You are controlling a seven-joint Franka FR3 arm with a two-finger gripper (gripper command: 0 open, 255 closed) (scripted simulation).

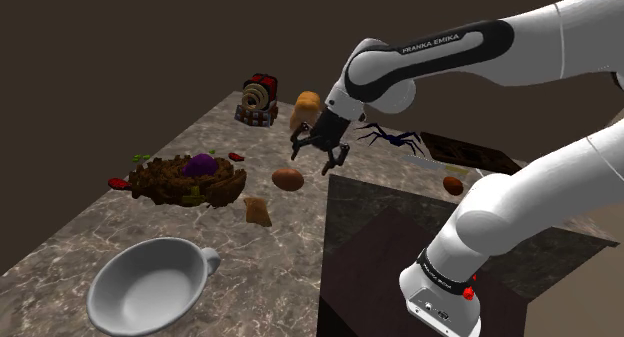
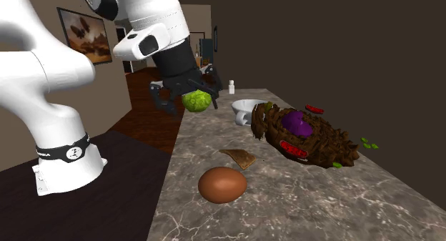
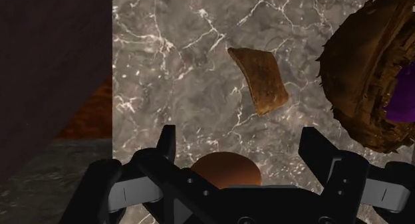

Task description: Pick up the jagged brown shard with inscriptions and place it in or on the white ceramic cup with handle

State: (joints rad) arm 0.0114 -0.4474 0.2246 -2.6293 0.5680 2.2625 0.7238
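- At seven o'clock of the shoulder view: white cup [image 1: 150, 285] with handle, upright on the marble counter [image 1: 270, 275], mouth up and so ready for a drop from above.
- At one o'clock from the cup: brown twiggy nest [image 1: 190, 180] holding something purple; bulky, probably best skirted on the carry.
- At four o'clock from the nest: brown shard [image 1: 258, 210], flat on the counter and touching nothing, hence free for a grasp from above.
- At one o'clock from the shard: brown egg-shaped lump [image 1: 287, 179], near, a likely snag for a careless descent.
- At two o'clock from the shard: gripper [image 1: 313, 160], poised over the counter, fingers [image 3: 166, 146] spread wide and empty; in the wrist view, shard ahead of the fingers rather than between them, so not yet aligned.
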